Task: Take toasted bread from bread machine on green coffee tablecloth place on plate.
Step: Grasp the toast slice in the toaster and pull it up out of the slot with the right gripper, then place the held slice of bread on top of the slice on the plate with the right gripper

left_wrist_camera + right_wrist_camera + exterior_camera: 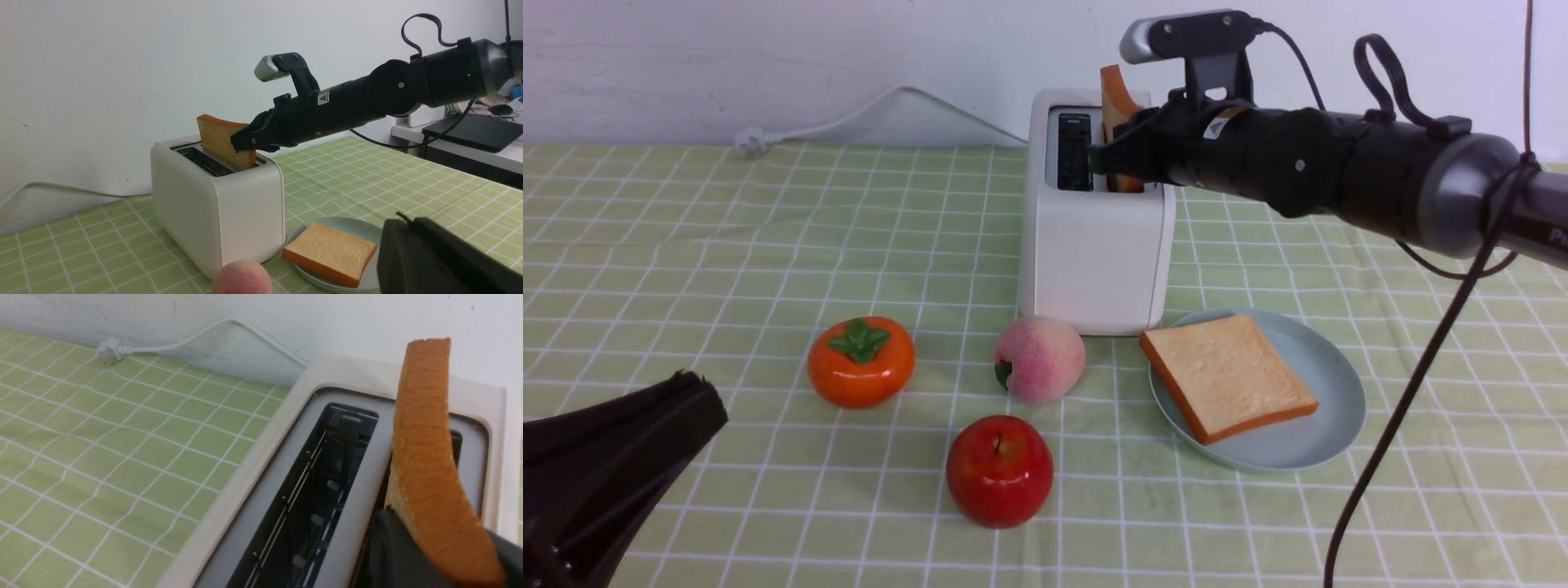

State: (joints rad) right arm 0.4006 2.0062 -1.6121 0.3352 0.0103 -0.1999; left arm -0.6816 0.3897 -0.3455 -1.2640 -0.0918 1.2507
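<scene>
Right gripper [244, 141] pinches the toast slice [222, 136] near its crust — likely light, crumbly. Left gripper [698, 392]: fingers pressed together.

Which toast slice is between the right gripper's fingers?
The slice standing in the toaster's right-hand slot, between the right gripper's fingers; the other slice lies flat on the plate.

I count two slices of toasted bread [1229, 376], one toaster [1094, 261], one plate [1335, 408], one persimmon [861, 376], one peach [1045, 359], one apple [1000, 482], one tablecloth [849, 506] and one plug [754, 140].
</scene>
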